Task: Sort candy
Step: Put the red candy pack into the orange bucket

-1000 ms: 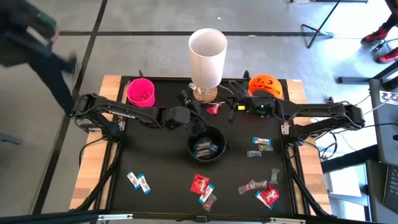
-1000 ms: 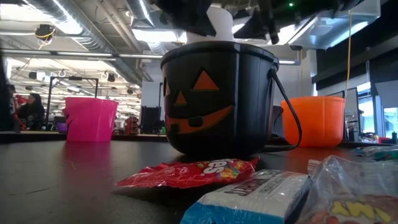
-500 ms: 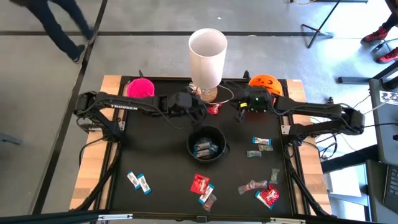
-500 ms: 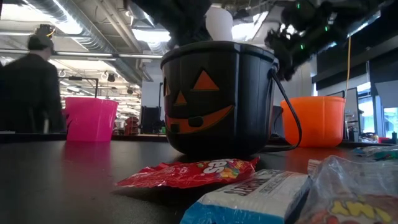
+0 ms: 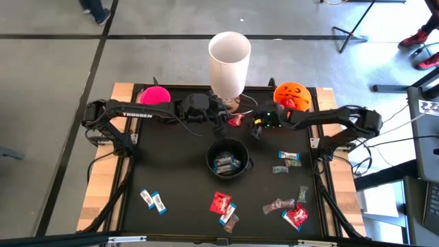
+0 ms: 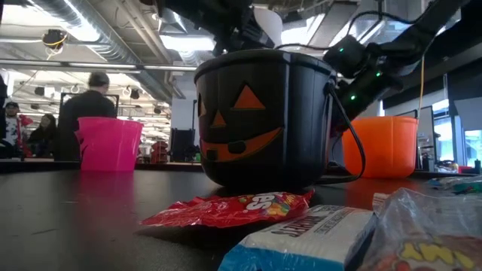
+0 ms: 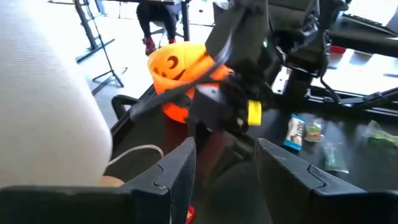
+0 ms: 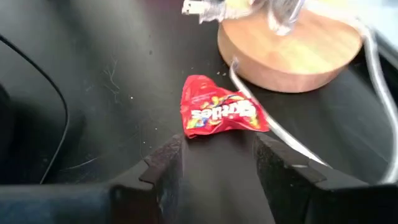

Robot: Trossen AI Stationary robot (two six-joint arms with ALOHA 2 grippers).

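Observation:
A red candy packet (image 8: 221, 114) lies flat on the black table beside the lamp's wooden base (image 8: 292, 53); in the high view this packet (image 5: 236, 120) sits at the far middle. My right gripper (image 8: 217, 163) stands open just short of it, slanting down, touching nothing. In the high view the right gripper (image 5: 255, 127) is right of the packet. My left gripper (image 7: 224, 168) is open and empty, raised at the packet's left (image 5: 214, 113). The black pumpkin bucket (image 5: 228, 158) holds blue-and-white bars. More candy (image 5: 221, 203) lies along the near side.
A tall white lamp (image 5: 228, 58) stands at the far middle, a pink cup (image 5: 155, 97) far left, an orange pumpkin bucket (image 5: 291, 94) far right. A cable (image 8: 298, 155) runs past the base. Loose sweets (image 5: 288, 158) lie right of the black bucket. People move in the room behind.
My right gripper has come down toward the table and a little to the left, ending low beside the red packet. My left gripper has swung from over the black bucket toward the far edge, near the lamp's base. The red packet has stayed where it was.

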